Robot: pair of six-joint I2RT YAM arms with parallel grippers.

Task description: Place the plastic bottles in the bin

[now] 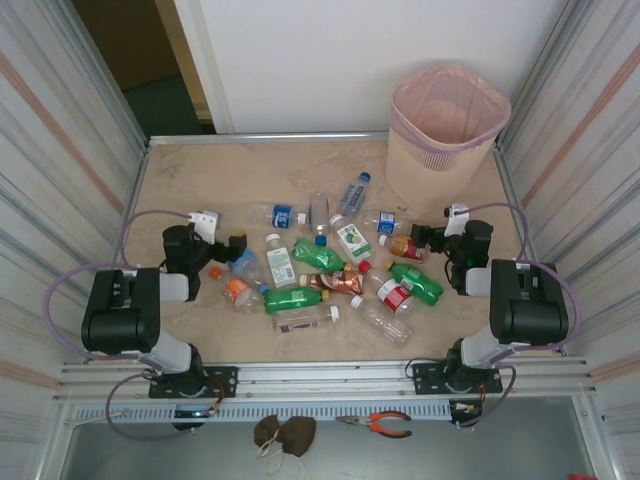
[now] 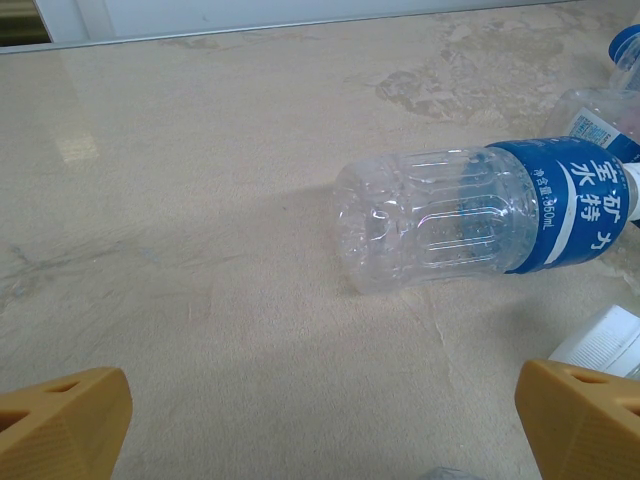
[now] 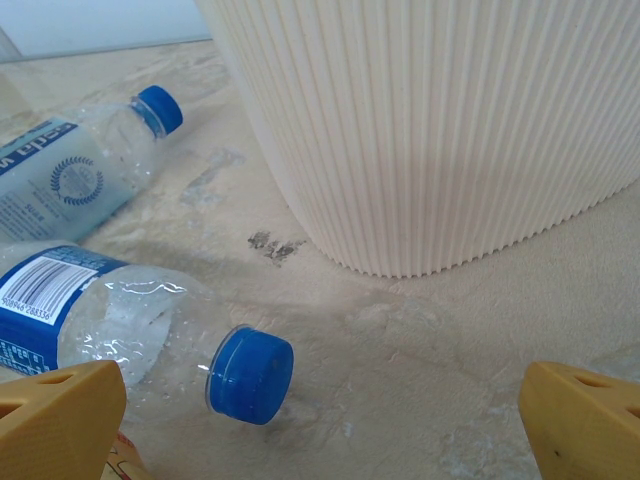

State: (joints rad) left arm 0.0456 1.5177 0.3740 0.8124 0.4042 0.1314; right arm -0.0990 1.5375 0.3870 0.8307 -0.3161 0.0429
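Plastic bottles [image 1: 295, 298] sprawl from above; up close, left end effector [image 2: 322, 425] and right end effector [image 3: 320, 422] gape empty.

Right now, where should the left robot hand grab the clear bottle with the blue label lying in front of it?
Probably the ribbed clear middle of the blue-label bottle, from above. It lies on its side, lengthwise across the open left gripper, so the wrist should turn until the fingers straddle its round body, not its ends.

Bottles [image 1: 295, 298] lie ctr of table [image 1: 200, 180] — bin [image 1: 445, 150] behind, far R corner.
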